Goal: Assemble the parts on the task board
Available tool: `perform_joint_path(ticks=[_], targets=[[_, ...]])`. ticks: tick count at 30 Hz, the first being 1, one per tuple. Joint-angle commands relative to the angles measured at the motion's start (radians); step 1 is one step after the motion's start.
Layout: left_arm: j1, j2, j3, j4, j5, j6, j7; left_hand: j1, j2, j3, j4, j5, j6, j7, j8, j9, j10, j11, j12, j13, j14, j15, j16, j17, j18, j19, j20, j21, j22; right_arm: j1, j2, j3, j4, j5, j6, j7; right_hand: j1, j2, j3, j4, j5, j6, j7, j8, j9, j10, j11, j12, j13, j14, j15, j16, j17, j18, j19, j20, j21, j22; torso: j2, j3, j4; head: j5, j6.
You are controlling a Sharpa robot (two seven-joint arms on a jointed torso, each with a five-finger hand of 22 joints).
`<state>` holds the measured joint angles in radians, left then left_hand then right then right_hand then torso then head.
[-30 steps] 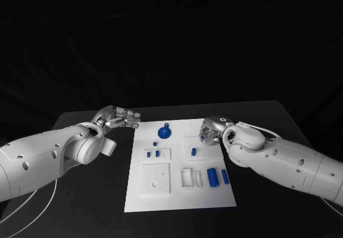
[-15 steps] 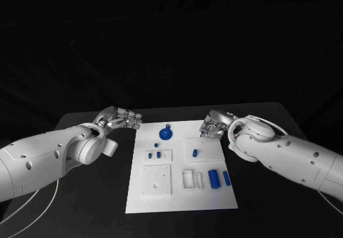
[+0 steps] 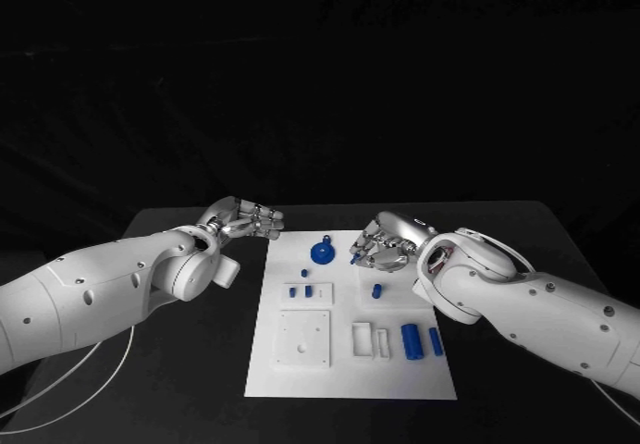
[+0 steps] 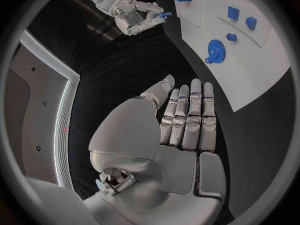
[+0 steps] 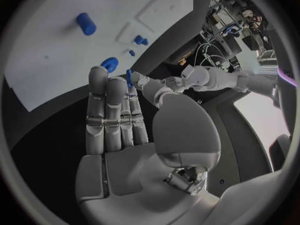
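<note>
The right hand (image 3: 380, 250) pinches a small blue part (image 3: 356, 258) above the task board (image 3: 350, 370).

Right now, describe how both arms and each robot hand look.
Both arms are smooth white shells with rounded joint housings and small dark dots. A thin white cable loops below the left arm. The left robot hand and right robot hand are silver metal with segmented fingers.

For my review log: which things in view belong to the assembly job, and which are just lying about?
Job:
task board
blue gear
blue cylinders
small blue peg, pinched by right hand
left hand, holding nothing

Lying about:
black table
white cable
</note>
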<state>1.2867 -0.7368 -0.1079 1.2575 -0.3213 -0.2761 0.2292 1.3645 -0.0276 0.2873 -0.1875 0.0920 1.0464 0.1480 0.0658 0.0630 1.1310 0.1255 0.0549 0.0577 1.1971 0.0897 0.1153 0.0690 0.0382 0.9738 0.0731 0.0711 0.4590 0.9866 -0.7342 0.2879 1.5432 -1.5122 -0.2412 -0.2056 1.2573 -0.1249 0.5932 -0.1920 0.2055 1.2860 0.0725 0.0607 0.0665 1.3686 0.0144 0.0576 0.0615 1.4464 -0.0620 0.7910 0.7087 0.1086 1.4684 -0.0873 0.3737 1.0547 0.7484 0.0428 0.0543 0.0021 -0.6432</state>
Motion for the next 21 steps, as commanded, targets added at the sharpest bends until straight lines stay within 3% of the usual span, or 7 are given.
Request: perform_joint_path(ticks=[1,6,10,12,15,21], targets=[[0.003,0.01,0.001,-0.001,0.013,-0.026,0.025,0.002,0.002,0.001,-0.004,0.006,-0.008,-0.001,0.0,0.0,-0.004,0.0,0.004,0.001,0.004,0.003,-0.007,0.001,-0.007,0.002,-0.001,0.004,0.001,-0.01,0.013,-0.004,0.019,-0.058,-0.026,0.039,-0.003,0.011,-0.007,-0.001,0.001,0.001,0.0,0.003,0.002,0.0,0.003,0.002,0.001,0.0,-0.008,0.005,-0.002,0.021,0.03,-0.004,-0.006,0.002,-0.002,-0.0065,-0.0001,0.031,-0.008],[0.003,0.037,0.001,-0.019,0.019,-0.032,0.029,0.002,0.002,0.001,-0.004,0.006,-0.008,-0.001,0.0,0.0,-0.004,0.0,0.004,0.001,0.004,0.003,-0.007,0.001,-0.007,0.002,-0.001,0.004,0.001,-0.02,0.039,-0.03,0.029,-0.152,-0.035,0.029,-0.002,0.012,-0.007,-0.002,0.0,0.001,0.0,0.003,0.002,0.0,0.003,0.002,0.001,0.0,-0.008,0.006,-0.002,0.02,0.03,-0.004,-0.006,0.003,-0.005,-0.0115,0.0051,0.059,-0.019],[0.005,0.062,0.001,-0.043,0.023,-0.039,0.034,0.003,0.004,0.002,-0.005,0.007,-0.008,-0.001,0.0,0.0,-0.004,0.0,0.004,0.001,0.003,0.003,-0.007,0.001,-0.006,0.001,-0.001,0.004,0.001,-0.023,0.063,-0.067,0.027,-0.222,-0.036,0.014,-0.002,0.01,-0.002,-0.005,-0.006,0.003,0.0,0.003,0.002,0.001,0.003,0.002,0.001,0.0,-0.008,0.008,-0.003,0.018,0.031,-0.004,-0.006,0.006,-0.007,-0.0145,0.0076,0.081,-0.028],[0.007,0.075,0.001,-0.057,0.026,-0.04,0.037,0.003,0.004,0.002,-0.005,0.007,-0.008,-0.001,0.0,0.0,-0.004,0.0,0.004,0.001,0.003,0.003,-0.007,0.001,-0.006,0.001,-0.001,0.004,0.001,-0.025,0.078,-0.09,0.024,-0.257,-0.036,0.006,-0.002,0.009,0.0,-0.006,-0.008,0.004,0.0,0.003,0.002,0.002,0.002,0.002,0.001,-0.001,-0.008,0.01,-0.004,0.017,0.031,-0.004,-0.006,0.007,-0.006,-0.0142,0.0074,0.091,-0.034],[0.01,0.09,0.001,-0.076,0.029,-0.041,0.039,0.004,0.005,0.003,-0.005,0.007,-0.009,0.0,0.0,0.0,-0.004,0.0,0.004,0.001,0.004,0.003,-0.006,0.001,-0.006,0.002,-0.001,0.005,0.002,-0.03,0.096,-0.111,0.018,-0.292,-0.037,-0.003,-0.002,0.008,0.001,-0.006,-0.007,0.004,0.0,0.003,0.001,0.002,0.002,0.002,0.001,0.0,-0.008,0.011,-0.004,0.017,0.032,-0.004,-0.006,0.008,-0.006,-0.0144,0.0079,0.095,-0.037],[0.013,0.107,0.001,-0.092,0.032,-0.041,0.042,0.004,0.005,0.003,-0.005,0.007,-0.009,0.0,0.0,0.0,-0.004,0.0,0.004,0.001,0.004,0.003,-0.006,0.001,-0.006,0.002,-0.001,0.005,0.002,-0.039,0.121,-0.14,0.012,-0.338,-0.029,-0.018,-0.001,0.007,0.004,-0.007,-0.01,0.005,0.0,0.003,0.001,0.002,0.002,0.002,0.001,-0.001,-0.008,0.012,-0.005,0.015,0.032,-0.004,-0.005,0.01,-0.006,-0.0142,0.0071,0.107,-0.044]])
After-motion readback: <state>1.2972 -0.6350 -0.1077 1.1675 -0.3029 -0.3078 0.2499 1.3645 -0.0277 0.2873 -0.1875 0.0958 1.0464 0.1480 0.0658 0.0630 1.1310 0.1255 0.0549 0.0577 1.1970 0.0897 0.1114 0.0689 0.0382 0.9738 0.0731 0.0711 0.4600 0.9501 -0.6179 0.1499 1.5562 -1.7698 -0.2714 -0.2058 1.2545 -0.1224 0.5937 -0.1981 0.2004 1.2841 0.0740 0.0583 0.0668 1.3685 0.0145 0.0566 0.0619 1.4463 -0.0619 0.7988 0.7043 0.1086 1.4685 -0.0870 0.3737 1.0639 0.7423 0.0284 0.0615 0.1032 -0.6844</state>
